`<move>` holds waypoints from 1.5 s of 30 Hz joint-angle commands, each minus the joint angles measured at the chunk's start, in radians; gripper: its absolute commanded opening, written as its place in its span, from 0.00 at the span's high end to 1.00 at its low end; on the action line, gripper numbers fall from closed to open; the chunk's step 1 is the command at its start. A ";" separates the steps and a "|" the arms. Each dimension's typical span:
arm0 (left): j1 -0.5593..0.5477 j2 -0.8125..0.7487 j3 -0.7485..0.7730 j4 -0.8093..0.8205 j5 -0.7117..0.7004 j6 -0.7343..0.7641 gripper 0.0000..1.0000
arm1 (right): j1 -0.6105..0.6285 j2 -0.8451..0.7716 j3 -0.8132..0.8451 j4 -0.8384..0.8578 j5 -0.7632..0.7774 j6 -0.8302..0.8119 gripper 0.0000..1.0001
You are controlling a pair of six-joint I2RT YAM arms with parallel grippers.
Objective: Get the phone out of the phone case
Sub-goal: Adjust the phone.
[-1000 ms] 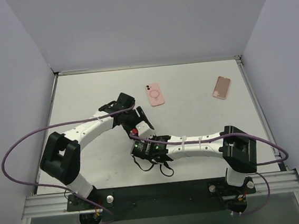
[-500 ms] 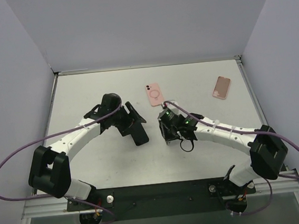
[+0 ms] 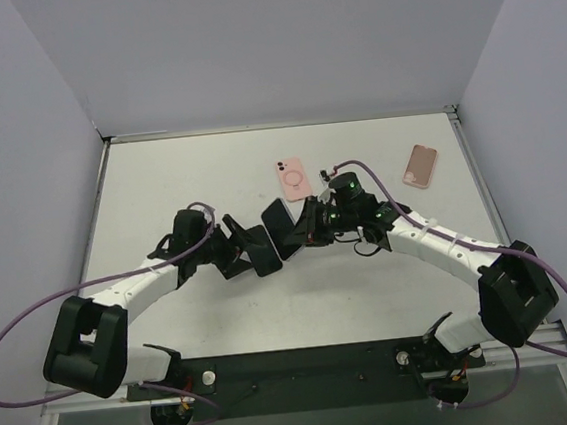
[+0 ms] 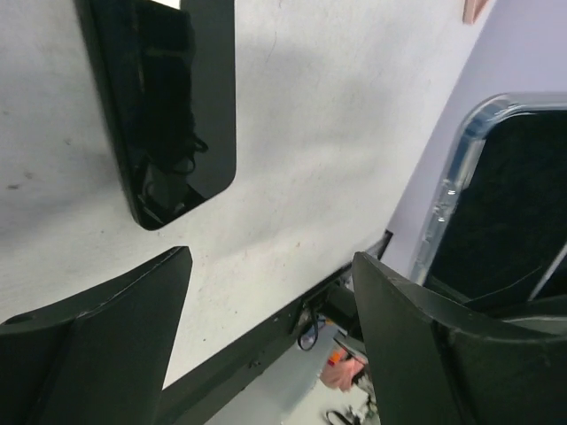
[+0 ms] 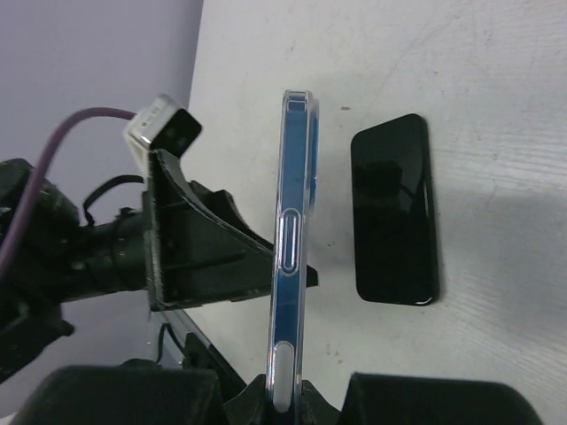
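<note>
Noting left pincer (image 4: 270,266) freshly spread wide, another phone (image 4: 164,106) lying flat on central tabletop (image 4: 310,133), right pincer (image 5: 282,394) pinching still-filled clear case (image 5: 291,257) edge-on alongside, meaning removal not done yet.

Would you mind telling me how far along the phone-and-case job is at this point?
Done: the phone is up off the table, still inside the clear case. In hand: the right claw is shut on the case with the phone inside, held on edge; the left claw is open and holds nothing. Left: taking the phone out of the case.
</note>
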 commanded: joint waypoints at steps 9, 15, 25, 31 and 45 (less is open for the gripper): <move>0.012 0.038 -0.179 0.808 0.308 -0.301 0.16 | -0.017 -0.029 -0.068 0.371 -0.215 0.223 1.00; 0.015 0.035 -0.186 0.829 0.325 -0.298 0.15 | -0.053 -0.082 -0.153 0.483 -0.142 0.299 1.00; 0.027 0.012 -0.173 0.830 0.335 -0.284 0.15 | -0.172 -0.242 -0.263 0.415 -0.019 0.308 1.00; 0.027 0.084 -0.173 1.003 0.358 -0.394 0.14 | -0.149 -0.199 -0.263 0.494 -0.120 0.340 1.00; 0.024 0.276 -0.190 1.473 0.349 -0.651 0.15 | 0.008 -0.024 -0.182 0.700 -0.217 0.417 1.00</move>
